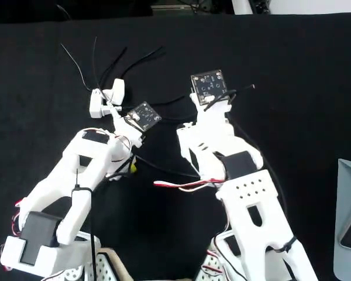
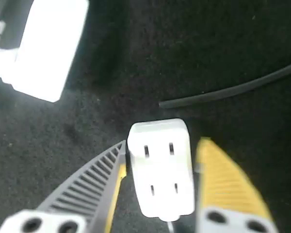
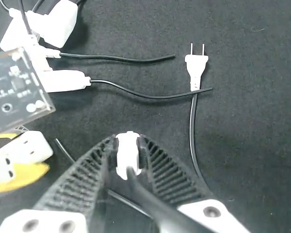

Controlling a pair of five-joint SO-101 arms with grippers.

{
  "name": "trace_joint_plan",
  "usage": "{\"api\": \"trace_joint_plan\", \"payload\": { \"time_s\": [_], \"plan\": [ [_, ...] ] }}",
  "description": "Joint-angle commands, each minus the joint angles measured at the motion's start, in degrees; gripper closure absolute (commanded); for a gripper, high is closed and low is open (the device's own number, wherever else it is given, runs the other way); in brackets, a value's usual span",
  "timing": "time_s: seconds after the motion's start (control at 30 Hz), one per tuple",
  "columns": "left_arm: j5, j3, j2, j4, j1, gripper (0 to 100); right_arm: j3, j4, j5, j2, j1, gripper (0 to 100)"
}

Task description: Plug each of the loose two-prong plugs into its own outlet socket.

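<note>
Since the right claw is clamped on a white plug, the next thing to find is a hole for it. The prongs are hidden, so I cannot tell which way they point. The black cord runs back under the claw.

Just off to one side is the left claw. It looks open around a white socket, with a finger on each long side. The socket is a long block, and its long way runs out along the fingers. The face with the slots looks up at the left wrist camera and has two pairs of slots.

From the right wrist, the socket sits near the plug but does not touch it. So I think the plug must swing sideways toward the left claw and turn until its prongs face those slots.

Farther out from the right claw, well apart, a loose plug lies flat on the tabletop. Its prongs point away from the claw. The right claw is the nearer one to it, but that claw is full.

Past the left claw lies a white block. I cannot tell if it is a socket.
</note>
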Motion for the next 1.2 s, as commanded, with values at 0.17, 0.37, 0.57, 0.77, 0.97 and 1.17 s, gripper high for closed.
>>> {"api": "trace_joint_plan", "payload": {
  "time_s": [0.17, 0.37, 0.57, 0.77, 0.97, 1.17],
  "plan": [
    [1.93, -1.01, -11.87, 6.68, -1.89, 67, -0.48, -1.14, 0.09, -0.75, 0.79, 98.6],
    [4.4, 0.66, -31.21, 16.62, -10.86, 67, -0.31, -1.14, 0.09, -0.84, -1.67, 98.6],
    [14.24, 6.46, -44.13, 19.96, -22.46, 67, 1.01, -3.6, 1.32, -0.66, -8.09, 98.6],
    [21.71, 16.13, -47.82, 16.44, -29.14, 67, 9.71, -16.44, 11.6, -0.75, -15.91, 98.6],
    [25.76, 22.37, -47.47, 9.49, -32.84, 67, 11.12, -18.02, 17.14, -0.66, -21.71, 98.6],
    [26.73, 26.15, -47.38, 5.36, -35.21, 67, 5.58, -15.3, 19.87, 3.56, -26.55, 98.6]
  ]
}}
